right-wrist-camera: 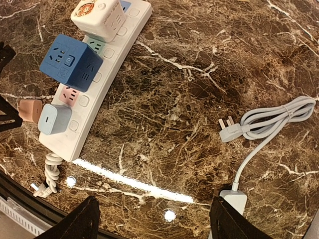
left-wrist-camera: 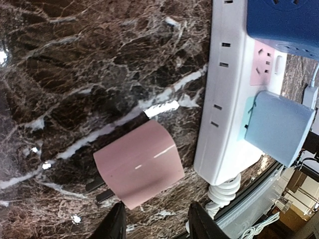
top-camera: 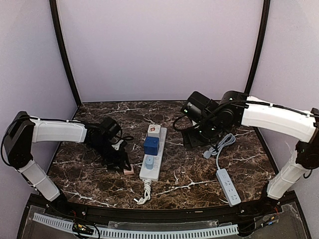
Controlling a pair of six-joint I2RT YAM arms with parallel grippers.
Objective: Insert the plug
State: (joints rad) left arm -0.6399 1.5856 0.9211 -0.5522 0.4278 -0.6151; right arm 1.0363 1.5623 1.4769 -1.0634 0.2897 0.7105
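Pink plug (left-wrist-camera: 138,164) beside white power strip (left-wrist-camera: 219,124)

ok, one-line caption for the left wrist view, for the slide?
Left gripper open by the pink plug lying on the marble table beside the white power strip.

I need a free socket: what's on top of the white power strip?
A white cube adapter, a dark blue cube adapter, a light blue adapter. A pink socket shows between the two blue ones; sockets under the adapters are covered.

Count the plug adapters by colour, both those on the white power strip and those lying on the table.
Cream adapter: 1
Dark blue adapter: 1
Light blue adapter: 1
Pink adapter: 1
Total: 4
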